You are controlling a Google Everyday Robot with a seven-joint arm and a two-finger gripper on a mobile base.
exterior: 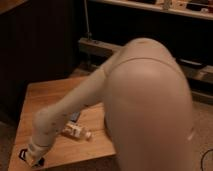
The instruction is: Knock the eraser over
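Note:
A small dark block, apparently the eraser, shows beside my white forearm on the wooden table; part of it is hidden by the arm. A clear plastic bottle lies on its side just in front of it. My gripper is low at the table's front left corner, left of and nearer than both, touching neither.
My bulky upper arm fills the right half of the view and hides the table's right side. A dark cabinet wall stands behind the table at left. A low metal shelf rail runs along the back.

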